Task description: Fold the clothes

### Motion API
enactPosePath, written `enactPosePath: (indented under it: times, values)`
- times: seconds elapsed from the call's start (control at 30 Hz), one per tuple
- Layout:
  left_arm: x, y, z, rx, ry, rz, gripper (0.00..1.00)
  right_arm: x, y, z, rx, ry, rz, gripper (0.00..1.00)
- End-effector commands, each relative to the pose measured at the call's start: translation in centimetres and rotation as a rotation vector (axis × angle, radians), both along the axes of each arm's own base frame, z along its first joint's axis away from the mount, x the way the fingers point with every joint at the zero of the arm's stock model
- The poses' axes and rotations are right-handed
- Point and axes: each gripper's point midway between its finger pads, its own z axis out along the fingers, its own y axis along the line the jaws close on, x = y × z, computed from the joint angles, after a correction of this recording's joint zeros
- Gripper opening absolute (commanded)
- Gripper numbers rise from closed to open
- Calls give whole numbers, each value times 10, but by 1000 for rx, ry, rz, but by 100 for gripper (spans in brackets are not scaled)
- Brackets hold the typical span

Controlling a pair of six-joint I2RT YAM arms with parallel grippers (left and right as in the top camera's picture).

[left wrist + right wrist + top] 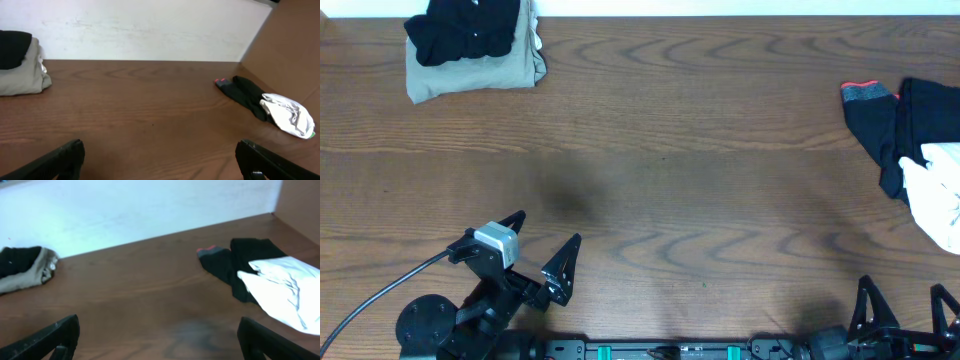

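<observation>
Left gripper (pixel 545 235) is held high over the near edge of the table (pixel 700 170), toward the table's left end. Its jaws are spread wide with nothing between them. From its wrist camera I see both dark fingers (pixel 67 157) at the bottom corners of the view and only bare wood between them. A black cable (pixel 380 295) trails off that arm toward the table's near-left corner.

Right gripper (pixel 903 295) is at the near edge as well, by the table's right end. It is equally wide and empty, with its fingers (pixel 57 335) framing open tabletop.

The clothes lie in two heaps, both well apart from the grippers. At the table's far-left corner I have a folded khaki garment (pixel 470 70) with a black garment (pixel 460 28) bunched on top of it. Along the table's right edge, toward the far side, a black piece with red-orange trim (pixel 872 108) lies crumpled. A white garment (pixel 940 195) is draped over its nearer end, running off the side of the overhead view. The middle of the table shows plain wood grain.
</observation>
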Motion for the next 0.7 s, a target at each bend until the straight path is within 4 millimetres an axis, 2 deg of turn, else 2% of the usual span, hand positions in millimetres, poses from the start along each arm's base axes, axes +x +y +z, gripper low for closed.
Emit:
enactPosePath:
  times: [0.0,0.2,0.67]
  values:
    - [-3,-3,5,-11,-16,-16,98,-3,-6,-2,-10,8,-31,99]
    - [-3,-3,5,-11,-16,-16,98,-7,-7,-15,-22,62,-31,99]
    - [-3,-3,5,-11,-16,-16,98,-6,-6,-12,-16,50,-29,99]
